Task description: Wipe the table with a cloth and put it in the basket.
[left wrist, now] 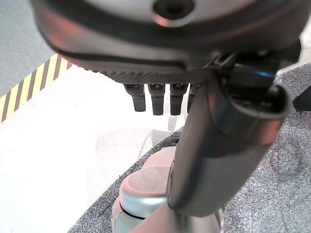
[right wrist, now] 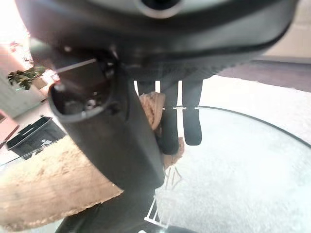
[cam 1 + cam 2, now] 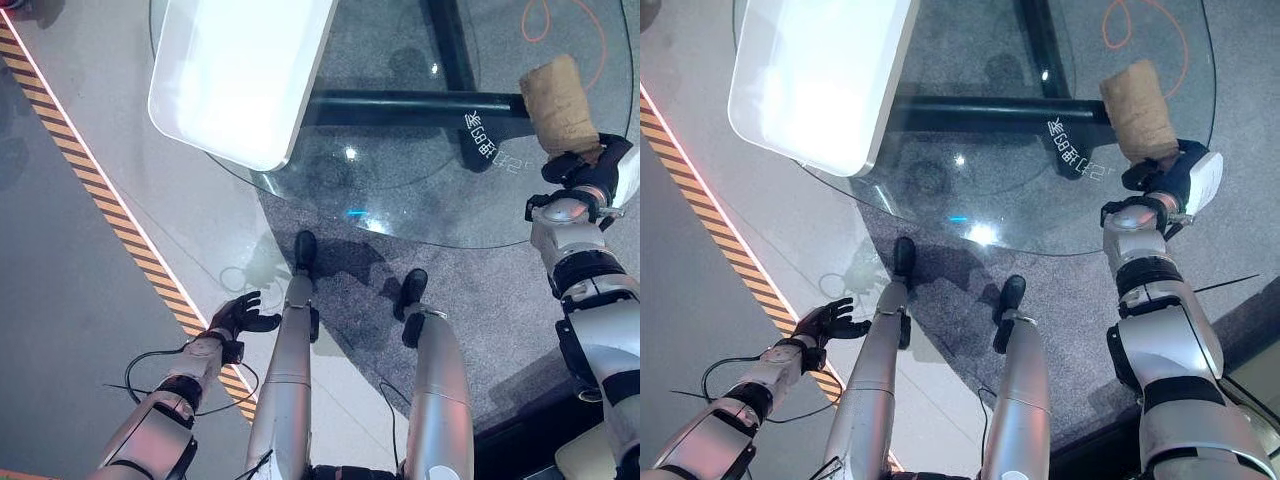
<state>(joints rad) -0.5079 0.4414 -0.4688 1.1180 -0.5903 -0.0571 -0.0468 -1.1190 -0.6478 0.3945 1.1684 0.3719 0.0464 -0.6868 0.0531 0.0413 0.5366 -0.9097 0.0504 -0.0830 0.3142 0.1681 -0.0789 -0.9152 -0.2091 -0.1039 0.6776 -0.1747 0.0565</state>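
right hand (image 3: 1160,180) around tan cloth (image 3: 1137,110)

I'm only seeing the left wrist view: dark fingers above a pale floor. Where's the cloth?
Observer: The right hand holds the tan cloth on the round glass table; its fingers are curled round one end.
Operator: Is my left hand doing anything?
Observer: No, the left hand hangs open over the floor, beside a yellow-and-black striped line.
Operator: Anything else on that table?
Observer: A white rectangular tray-like thing lies on the table's far left part, jutting over the edge.
Operator: And the basket?
Observer: The right wrist view has a dark bin off beyond the table; I cannot tell whether that is it.
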